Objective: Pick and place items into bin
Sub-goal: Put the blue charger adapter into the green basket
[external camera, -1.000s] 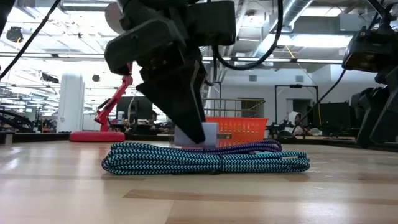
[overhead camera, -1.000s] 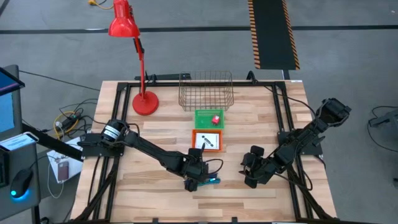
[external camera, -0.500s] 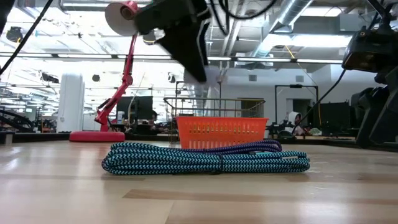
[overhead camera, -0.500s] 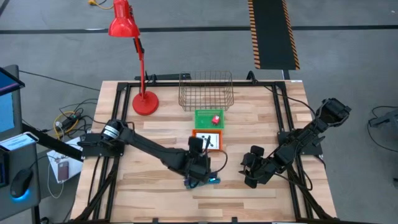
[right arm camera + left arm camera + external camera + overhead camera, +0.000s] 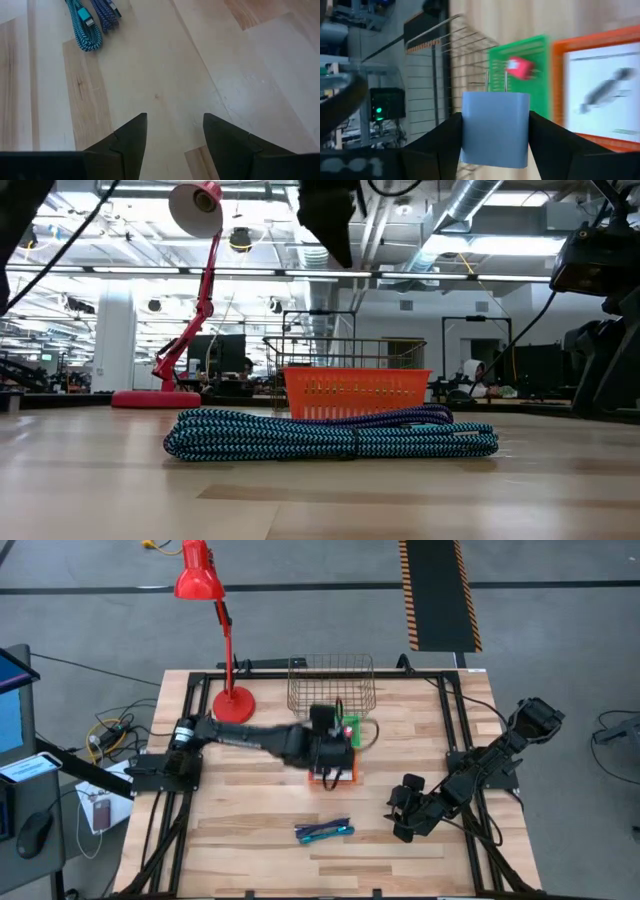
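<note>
- A pale blue wall charger [image 5: 495, 129], its two metal prongs pointing forward, sits clamped between the two dark fingers [image 5: 445, 142] of the left gripper [image 5: 335, 745].
- In the high view that gripper hangs above the orange tray [image 5: 345, 778] and green tray [image 5: 325, 724], just in front of the wire basket [image 5: 331, 684].
- From the left wrist, a small red block [image 5: 521, 67] lies on the green tray, and a white card with a dark mark [image 5: 605, 95] fills the orange tray.
- Two coiled braided cables, one teal and one dark blue-purple, lie side by side on the table [image 5: 240, 830], well apart from the charger.
- The right gripper [image 5: 405, 810] waits low at the table's right, its fingers [image 5: 125, 142] spread with nothing between them.
- A red desk lamp [image 5: 215, 630] stands at the far left.
</note>
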{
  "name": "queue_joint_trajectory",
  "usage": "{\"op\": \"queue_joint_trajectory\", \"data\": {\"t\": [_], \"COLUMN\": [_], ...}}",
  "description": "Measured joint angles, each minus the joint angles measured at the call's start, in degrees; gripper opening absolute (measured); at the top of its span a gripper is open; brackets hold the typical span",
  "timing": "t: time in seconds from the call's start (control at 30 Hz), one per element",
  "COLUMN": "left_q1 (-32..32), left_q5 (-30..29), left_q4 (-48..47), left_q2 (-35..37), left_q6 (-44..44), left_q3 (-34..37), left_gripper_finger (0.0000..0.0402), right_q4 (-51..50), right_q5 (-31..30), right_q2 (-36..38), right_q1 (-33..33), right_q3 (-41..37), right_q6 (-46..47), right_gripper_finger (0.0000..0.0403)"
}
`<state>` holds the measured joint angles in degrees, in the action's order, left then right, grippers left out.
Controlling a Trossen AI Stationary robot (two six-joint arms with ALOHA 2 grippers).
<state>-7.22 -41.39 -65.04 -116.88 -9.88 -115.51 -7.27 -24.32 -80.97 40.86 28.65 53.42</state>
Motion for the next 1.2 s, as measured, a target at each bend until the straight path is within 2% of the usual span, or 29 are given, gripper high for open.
{"op": "queue_joint_trajectory", "data": {"t": [0.43, 0.6, 0.73, 0.97, 1.2], "left_q1": [18.79, 24.25, 26.51, 27.16, 27.14], "left_q5": [5.42, 11.23, 12.88, 13.86, 13.93], "left_q4": [0.59, 5.82, 10.80, 12.09, 12.05], "left_q2": [0.00, 0.00, -0.23, -0.35, -0.37], "left_q6": [-8.62, -13.61, -15.22, -16.41, -16.10], "left_q3": [-1.77, -1.77, -1.77, -1.77, -1.77], "left_gripper_finger": [0.0188, 0.0189, 0.0189, 0.0193, 0.0233], "right_q4": [0.00, 0.00, 0.00, 0.01, 0.02], "right_q5": [-1.51, -1.52, -1.51, -1.54, -3.08], "right_q2": [0.00, 0.00, 0.00, 0.00, 0.00], "right_q1": [-0.11, -0.11, -0.11, -0.11, -0.13], "right_q3": [0.00, 0.01, -0.01, 0.01, 0.01], "right_q6": [-1.42, -1.49, -1.49, -2.10, -2.89], "right_gripper_finger": [0.0187, 0.0187, 0.0187, 0.0187, 0.0187]}}
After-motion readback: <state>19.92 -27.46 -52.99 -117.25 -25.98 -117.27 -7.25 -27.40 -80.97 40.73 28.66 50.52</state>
